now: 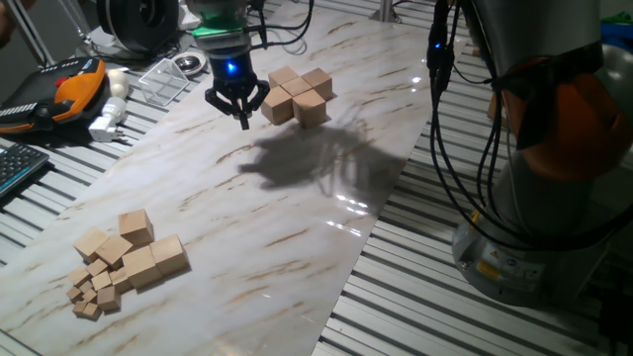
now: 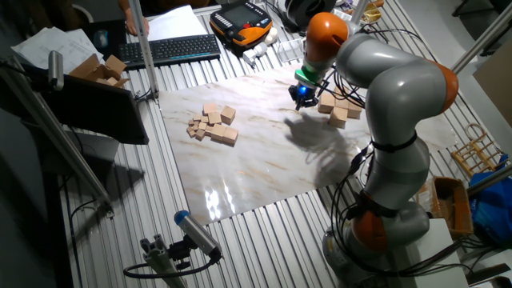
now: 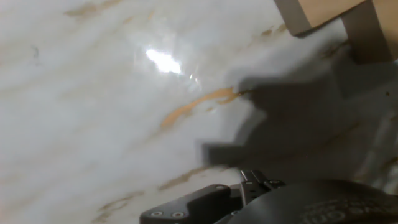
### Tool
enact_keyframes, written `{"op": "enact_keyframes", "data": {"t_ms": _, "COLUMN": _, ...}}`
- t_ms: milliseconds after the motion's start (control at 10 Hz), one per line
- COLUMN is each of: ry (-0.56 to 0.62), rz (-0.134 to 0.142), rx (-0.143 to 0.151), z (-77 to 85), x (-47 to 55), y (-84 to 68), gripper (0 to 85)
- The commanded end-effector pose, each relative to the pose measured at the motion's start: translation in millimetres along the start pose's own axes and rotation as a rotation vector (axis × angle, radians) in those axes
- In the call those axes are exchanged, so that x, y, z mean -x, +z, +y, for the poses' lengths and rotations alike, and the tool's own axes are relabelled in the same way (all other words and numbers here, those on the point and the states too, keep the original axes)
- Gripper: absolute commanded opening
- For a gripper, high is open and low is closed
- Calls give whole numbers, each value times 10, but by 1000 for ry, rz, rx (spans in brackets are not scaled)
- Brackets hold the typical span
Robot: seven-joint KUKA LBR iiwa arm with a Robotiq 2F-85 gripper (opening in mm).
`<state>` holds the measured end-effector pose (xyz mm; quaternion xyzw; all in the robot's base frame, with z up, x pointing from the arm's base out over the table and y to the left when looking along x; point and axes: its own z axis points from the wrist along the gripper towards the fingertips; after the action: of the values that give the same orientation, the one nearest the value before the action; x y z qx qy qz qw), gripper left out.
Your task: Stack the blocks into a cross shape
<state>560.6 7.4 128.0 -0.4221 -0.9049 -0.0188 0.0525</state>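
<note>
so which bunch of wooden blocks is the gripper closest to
The cross-shaped cluster of blocks at the far end of the marble board. The gripper hangs just beside it, holding nothing visible, while the loose pile lies at the opposite end.

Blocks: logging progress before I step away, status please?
Gripper empty, hovering beside the cross of blocks. Spare blocks piled at the marble board's other end. Nothing in the way.

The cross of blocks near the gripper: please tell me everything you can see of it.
The cross of blocks is made of plain light tan wooden cubes with smooth unpainted faces, pressed together into a cross shape. It rests on the marble-patterned board, at its far end. The gripper hangs just beside it, not touching, holding nothing.
</note>
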Motion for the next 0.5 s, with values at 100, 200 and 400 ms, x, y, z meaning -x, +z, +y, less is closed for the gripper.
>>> {"op": "enact_keyframes", "data": {"t_ms": 100, "ry": -1195, "rz": -10, "rx": -134, "z": -2, "x": 7, "y": 0, "gripper": 0}}
{"op": "enact_keyframes", "data": {"t_ms": 200, "ry": -1197, "rz": -24, "rx": -136, "z": -3, "x": 7, "y": -1, "gripper": 0}}
{"op": "enact_keyframes", "data": {"t_ms": 400, "ry": -1198, "rz": -40, "rx": -140, "z": 2, "x": 12, "y": 3, "gripper": 0}}
